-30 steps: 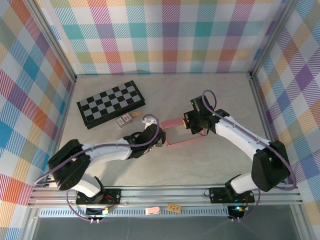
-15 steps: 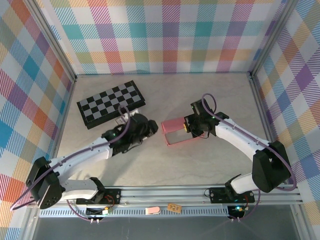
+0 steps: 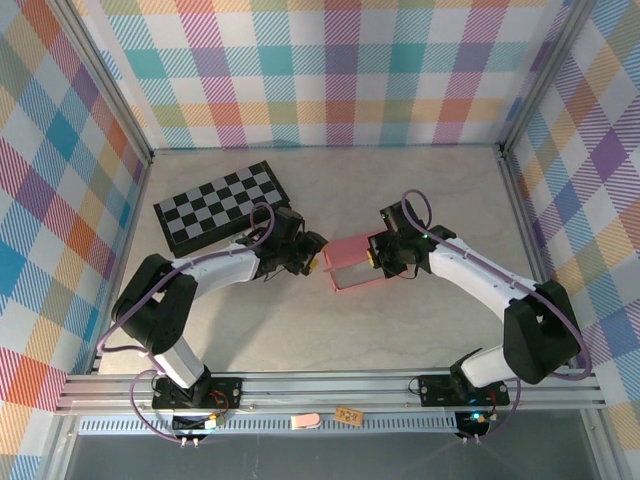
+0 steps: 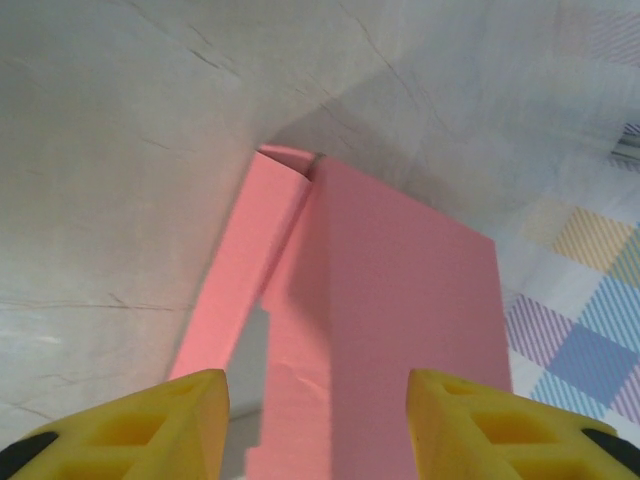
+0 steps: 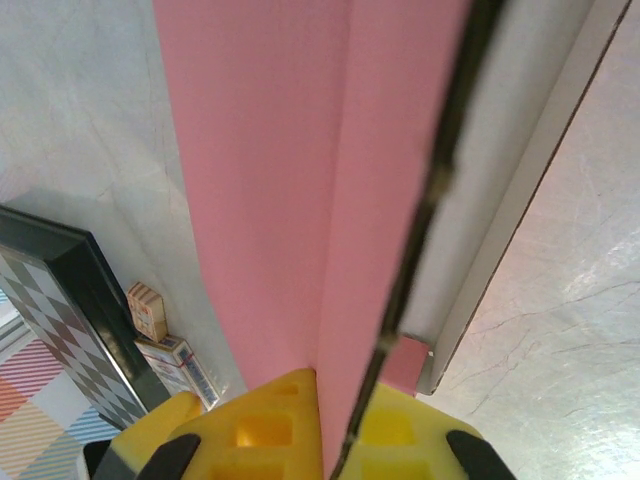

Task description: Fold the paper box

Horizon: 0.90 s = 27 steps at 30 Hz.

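The paper box (image 3: 356, 264) lies mid-table, pink outside and pale grey-white inside, partly folded with raised walls. My right gripper (image 3: 383, 251) is shut on the box's long back panel; in the right wrist view its yellow fingers (image 5: 255, 430) clamp the pink panel (image 5: 290, 150) edge-on, gripper (image 5: 345, 412). My left gripper (image 3: 314, 250) is at the box's left end, open. In the left wrist view the left gripper (image 4: 315, 425) has yellow fingertips (image 4: 185, 415) standing wide apart, with the pink box (image 4: 400, 300) just ahead of them, untouched as far as I can tell.
A black-and-white checkered board (image 3: 222, 207) lies at the back left, behind the left arm. Two small cartons (image 5: 165, 335) sit beside the checkered board (image 5: 60, 300) in the right wrist view. Checked walls and metal rails (image 3: 330, 388) enclose the table.
The left arm pulled back from the box's left edge, then swung in again to its left end. The box stayed about where it was. The right gripper kept its grip.
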Available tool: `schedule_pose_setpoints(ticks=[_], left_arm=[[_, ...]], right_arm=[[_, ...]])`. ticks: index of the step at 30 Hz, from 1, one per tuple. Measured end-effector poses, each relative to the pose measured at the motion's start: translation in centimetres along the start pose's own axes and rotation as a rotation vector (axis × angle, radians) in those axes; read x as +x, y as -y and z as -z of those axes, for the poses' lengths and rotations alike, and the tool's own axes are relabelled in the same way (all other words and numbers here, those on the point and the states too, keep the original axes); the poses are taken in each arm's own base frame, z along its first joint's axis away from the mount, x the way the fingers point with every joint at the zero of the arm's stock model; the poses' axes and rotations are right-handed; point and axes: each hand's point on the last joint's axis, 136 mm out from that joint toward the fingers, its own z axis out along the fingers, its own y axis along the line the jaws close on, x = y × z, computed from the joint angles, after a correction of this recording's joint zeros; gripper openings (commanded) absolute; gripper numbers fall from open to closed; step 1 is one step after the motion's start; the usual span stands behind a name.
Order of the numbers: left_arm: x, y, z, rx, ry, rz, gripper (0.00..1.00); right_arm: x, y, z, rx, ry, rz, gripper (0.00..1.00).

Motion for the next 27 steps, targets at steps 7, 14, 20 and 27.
schedule_pose_setpoints(ticks=[7,14,20,27], left_arm=[[1.6,2.1,0.1,0.063,-0.073,0.016,0.48],[2.5,0.6,0.3,0.000,-0.111,0.018,0.53],[2.6,-0.6,1.0,-0.051,-0.117,0.008,0.55],[3.2,-0.7,0.2,-0.047,-0.160,0.007,0.52]], right_arm=[[0.0,0.2,-0.3,0.010,-0.004,-0.002,0.00],[0.1,0.3,-0.4,0.016,-0.008,-0.005,0.00],[0.1,0.3,-0.5,0.019,-0.010,-0.005,0.00],[0.3,0.5,-1.0,0.031,-0.023,-0.007,0.00]])
